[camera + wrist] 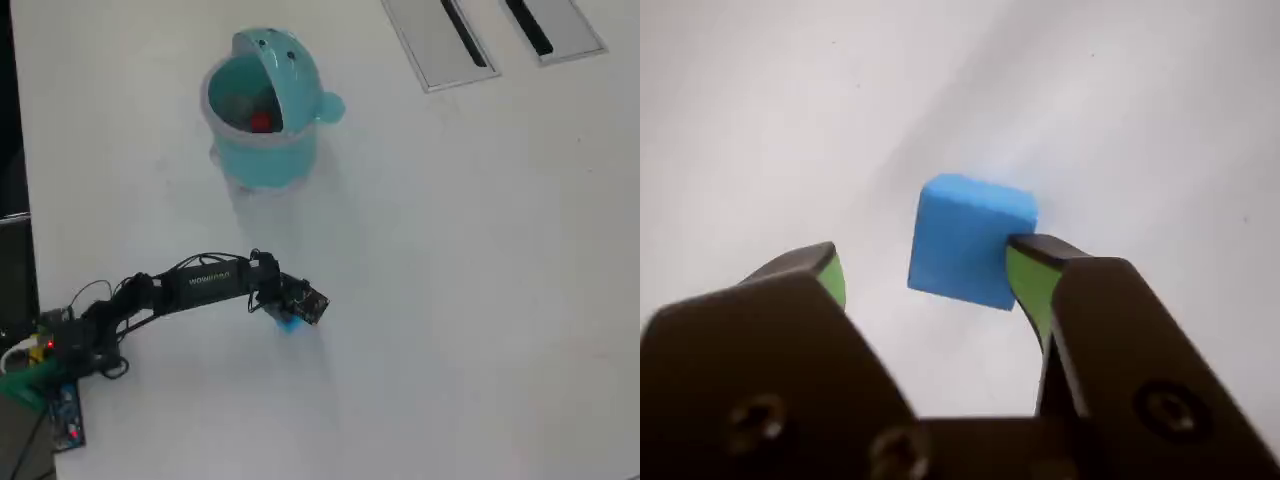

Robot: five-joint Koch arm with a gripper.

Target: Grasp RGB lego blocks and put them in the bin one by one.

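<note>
wrist view: small blue plastic cube block on white table, between black-green gripper jaws standing wide; right pad touching, left apart. risk: off-centre closing prob. skews block. teal round bin far.

Open white table on every side of the bin, bare between it and the gripper. Lid tipped back, mouth open from above, a red block inside. Two grey slotted panels, flush with the surface, well right of the bin.
</note>
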